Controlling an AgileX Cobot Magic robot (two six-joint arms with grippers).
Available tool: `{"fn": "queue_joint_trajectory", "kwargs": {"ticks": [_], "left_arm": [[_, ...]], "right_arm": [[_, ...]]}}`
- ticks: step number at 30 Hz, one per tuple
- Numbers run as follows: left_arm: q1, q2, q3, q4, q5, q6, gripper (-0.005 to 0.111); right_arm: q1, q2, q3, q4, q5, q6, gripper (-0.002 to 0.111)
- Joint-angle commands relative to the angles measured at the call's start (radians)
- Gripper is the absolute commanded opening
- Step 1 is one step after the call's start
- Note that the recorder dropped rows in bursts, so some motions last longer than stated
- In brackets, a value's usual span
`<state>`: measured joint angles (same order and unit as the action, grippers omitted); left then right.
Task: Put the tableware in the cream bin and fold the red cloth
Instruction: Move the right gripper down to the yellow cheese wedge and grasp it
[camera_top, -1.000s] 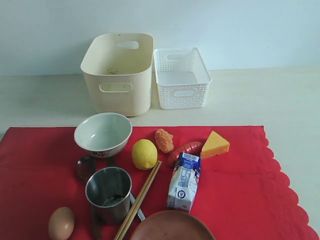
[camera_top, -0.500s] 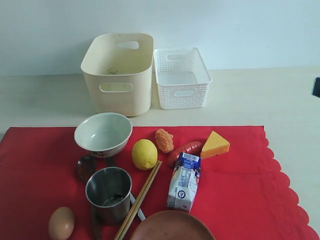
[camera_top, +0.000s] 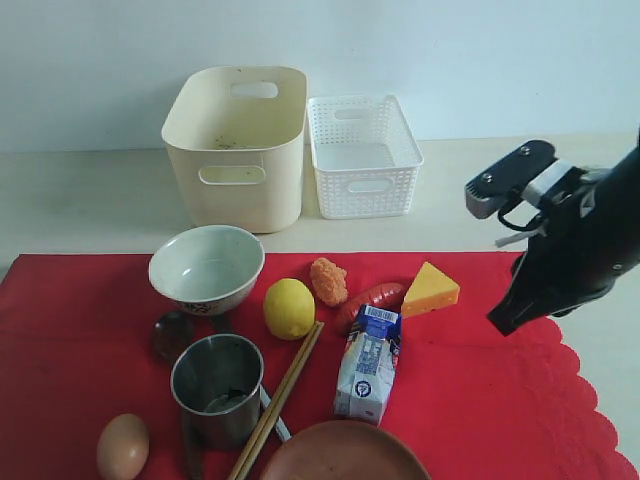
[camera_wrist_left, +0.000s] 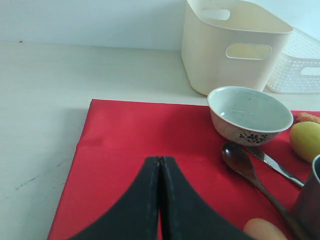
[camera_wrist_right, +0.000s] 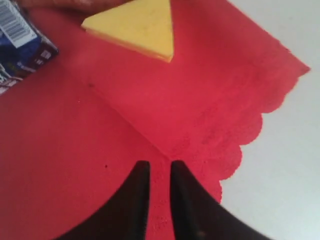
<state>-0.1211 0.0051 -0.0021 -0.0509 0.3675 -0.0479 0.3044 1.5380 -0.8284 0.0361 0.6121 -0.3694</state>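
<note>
On the red cloth (camera_top: 480, 400), spread flat, lie the bowl (camera_top: 206, 268), cup (camera_top: 217, 385), spoon (camera_top: 171, 333), chopsticks (camera_top: 285, 395), knife (camera_wrist_left: 272, 165) and plate (camera_top: 345, 455). The bin (camera_top: 235, 145) stands just behind the cloth. The left gripper (camera_wrist_left: 159, 159) is held back, well away from the spoon, clenched and empty. The right gripper (camera_wrist_right: 156, 167) hangs above the scalloped edge near the cheese (camera_wrist_right: 135, 27), its fingers parted a crack, grasping nothing.

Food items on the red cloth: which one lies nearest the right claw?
The yellow cheese wedge; the milk carton, sausage, lemon and egg lie farther from the right claw.
</note>
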Motion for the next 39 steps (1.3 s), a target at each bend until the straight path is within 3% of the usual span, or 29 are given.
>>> {"fn": "queue_joint_trajectory", "kwargs": {"ticks": [1, 5, 9, 11, 16, 32, 39], "left_arm": [[0.003, -0.005, 0.002, -0.002, -0.011, -0.006, 0.000], [0.003, -0.005, 0.002, -0.002, -0.011, -0.006, 0.000], [0.003, -0.005, 0.002, -0.002, -0.011, -0.006, 0.000], [0.003, -0.005, 0.002, -0.002, -0.011, -0.006, 0.000], [0.003, -0.005, 0.002, -0.002, -0.011, -0.006, 0.000], [0.003, -0.005, 0.002, -0.002, -0.011, -0.006, 0.000], [0.003, -0.005, 0.002, -0.002, -0.011, -0.006, 0.000]], "right_arm": [[0.003, 0.098, -0.085, 0.020, 0.045, -0.158, 0.038], [0.003, 0.152, -0.127, 0.020, 0.038, -0.306, 0.058], [0.010, 0.188, -0.162, 0.045, 0.044, -0.686, 0.077], [0.023, 0.202, -0.174, 0.065, 0.045, -0.826, 0.081], [0.063, 0.252, -0.223, 0.083, 0.047, -0.967, 0.081], [0.079, 0.412, -0.380, 0.089, 0.107, -0.968, 0.081], [0.079, 0.476, -0.435, 0.089, 0.125, -0.968, 0.075]]}}
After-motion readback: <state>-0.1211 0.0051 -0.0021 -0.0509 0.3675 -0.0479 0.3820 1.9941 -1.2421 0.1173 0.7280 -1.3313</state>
